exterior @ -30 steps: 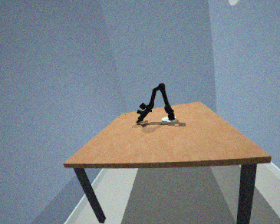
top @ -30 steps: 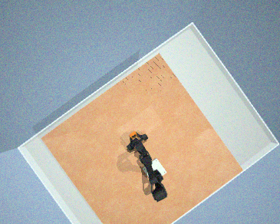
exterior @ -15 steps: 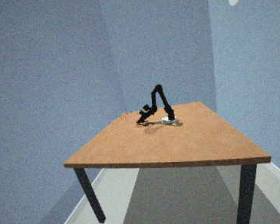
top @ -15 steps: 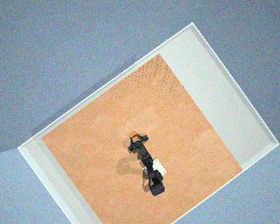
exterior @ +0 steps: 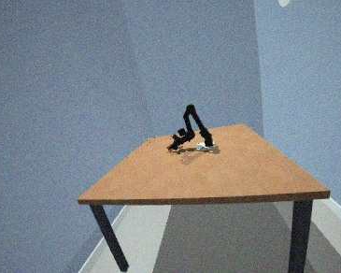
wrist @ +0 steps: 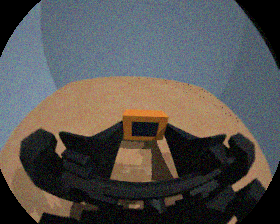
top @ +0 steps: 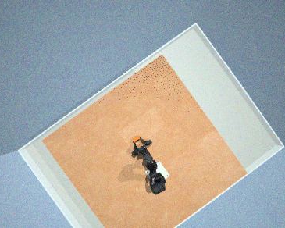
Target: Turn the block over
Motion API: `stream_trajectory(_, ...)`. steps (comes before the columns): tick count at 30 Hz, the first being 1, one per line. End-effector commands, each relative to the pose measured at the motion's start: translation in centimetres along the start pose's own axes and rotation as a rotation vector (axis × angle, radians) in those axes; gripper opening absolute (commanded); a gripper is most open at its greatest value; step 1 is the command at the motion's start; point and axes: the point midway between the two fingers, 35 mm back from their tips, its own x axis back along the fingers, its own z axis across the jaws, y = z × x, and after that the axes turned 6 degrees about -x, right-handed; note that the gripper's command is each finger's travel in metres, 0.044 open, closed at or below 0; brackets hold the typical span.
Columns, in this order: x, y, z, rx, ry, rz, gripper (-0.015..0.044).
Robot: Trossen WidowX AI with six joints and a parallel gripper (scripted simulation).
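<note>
The orange block (top: pixel 136 139) (wrist: pixel 145 114) is held between the fingertips of my gripper (top: pixel 137 140) (exterior: pixel 170 149) (wrist: pixel 144 124), which is shut on it. In the wrist view, a dark rectangle on the block's near side faces back toward the wrist camera, and plain orange shows on its top. The gripper slants forward and down, low over the table (top: pixel 88 137) (exterior: pixel 199 182) (wrist: pixel 101 100). The block's underside is hidden, and I cannot tell whether it touches the table.
The arm's white base plate (top: pixel 162 170) (exterior: pixel 200 147) is on the table behind the gripper. Small dark specks (top: pixel 154 70) show near one table corner. The arm's shadow (top: pixel 127 172) lies beside it on the tabletop.
</note>
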Motion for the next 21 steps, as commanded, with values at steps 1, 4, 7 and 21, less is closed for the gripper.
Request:
stream_trajectory(1,0.06,-0.12,0.03,-0.004,0.003,-0.006,0.0)
stream_trajectory(4,0.06,-0.12,0.03,-0.004,0.003,-0.006,0.0)
stream_trajectory(7,0.06,-0.12,0.03,-0.004,0.003,-0.006,0.0)
stream_trajectory(21,0.06,-0.12,0.03,-0.004,0.003,-0.006,0.0289)
